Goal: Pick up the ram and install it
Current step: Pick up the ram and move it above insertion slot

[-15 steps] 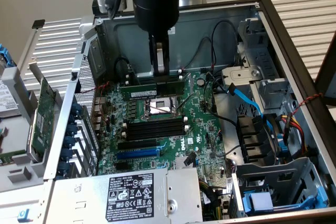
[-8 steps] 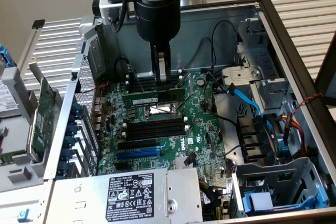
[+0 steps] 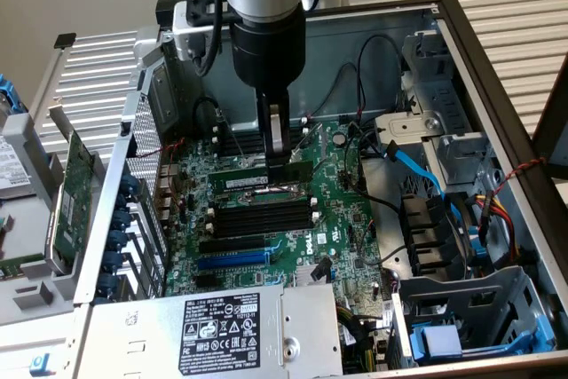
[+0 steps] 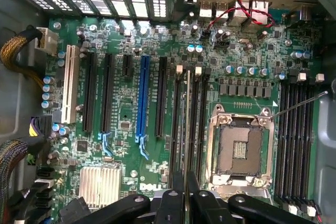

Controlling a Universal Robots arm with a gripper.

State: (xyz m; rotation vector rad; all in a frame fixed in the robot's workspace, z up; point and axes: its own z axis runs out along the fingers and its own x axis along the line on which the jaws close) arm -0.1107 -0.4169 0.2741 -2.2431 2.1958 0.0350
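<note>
The end effector is reaching down into the open computer case and is clamping its fingers together on the ram. In the exterior view the ram is showing as a long green stick with a white label, lying level just above the motherboard, with the end effector gripping it near the end toward the exterior view's right. In the wrist view the ram is appearing edge-on as a thin pale line between the two dark fingers, running in line with the black memory slots that are sitting between the CPU socket and the long blue slot. Whether its lower edge is touching a slot or hanging clear of it cannot be told. A second bank of black slots is lying on the far side of the CPU socket. A green expansion card is standing outside the case at the exterior view's left.
</note>
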